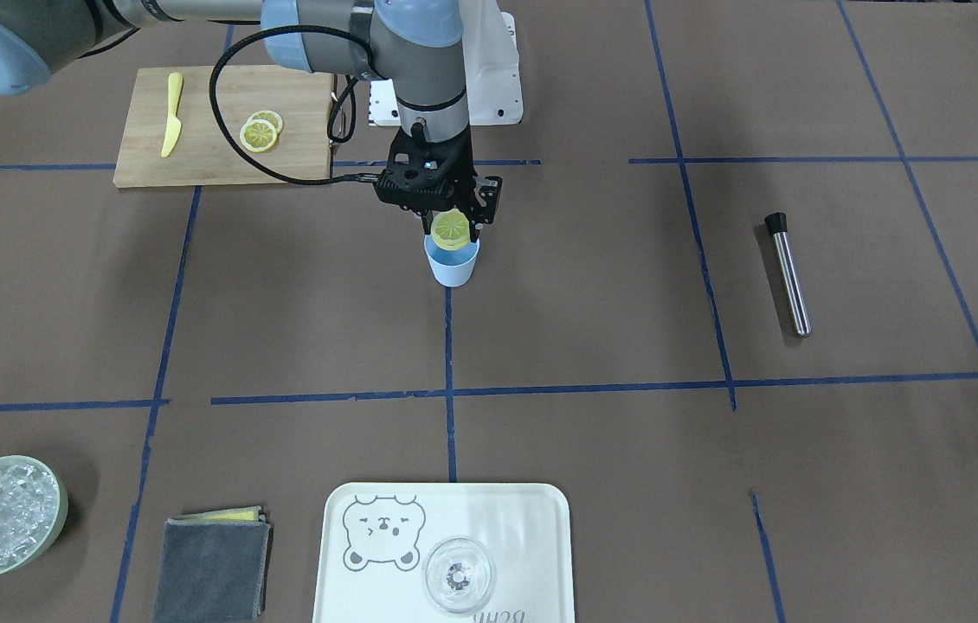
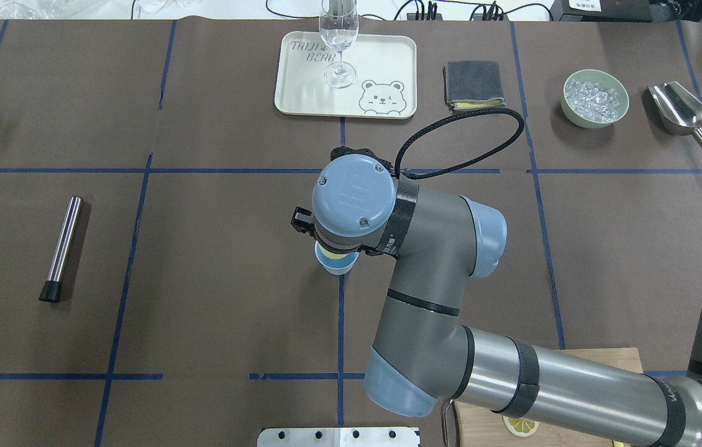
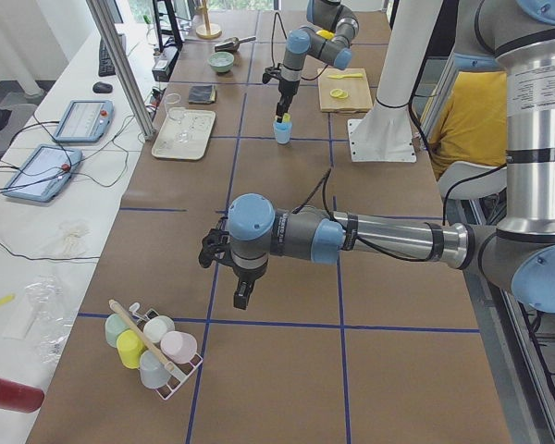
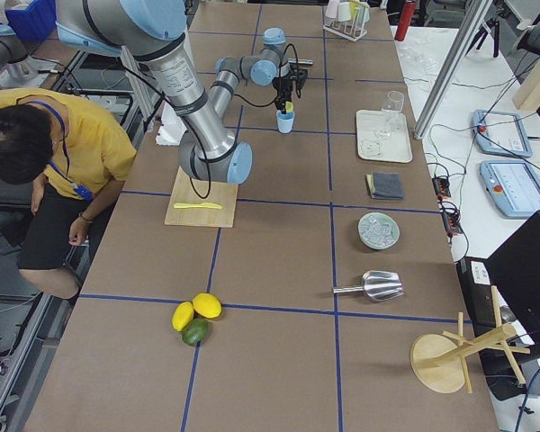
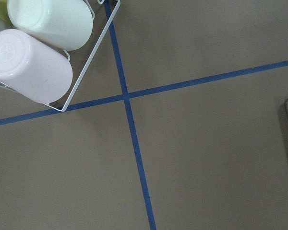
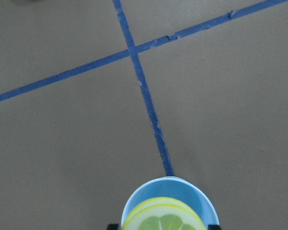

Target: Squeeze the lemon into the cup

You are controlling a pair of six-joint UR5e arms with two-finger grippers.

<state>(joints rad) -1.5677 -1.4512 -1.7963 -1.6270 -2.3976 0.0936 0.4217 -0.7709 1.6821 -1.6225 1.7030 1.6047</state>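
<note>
My right gripper (image 1: 453, 234) is opening around a lemon slice (image 1: 452, 226), which is upright just above the mouth of the light-blue cup (image 1: 452, 266) at the table's middle. In the right wrist view the slice (image 6: 163, 219) sits over the cup's rim (image 6: 134, 199). In the overhead view the wrist hides part of the slice and of the cup (image 2: 335, 267). My left gripper (image 3: 243, 298) shows only in the exterior left view, above bare table near a cup rack. I cannot tell whether it is open or shut.
A wooden board (image 1: 212, 160) holds two more lemon slices (image 1: 260, 131) and a yellow knife (image 1: 171, 114). A metal rod (image 1: 788, 273), a tray (image 1: 350, 588) with a glass (image 1: 459, 575), an ice bowl (image 1: 0, 515), a grey cloth (image 1: 212, 567) and a cup rack (image 3: 153, 347) stand around.
</note>
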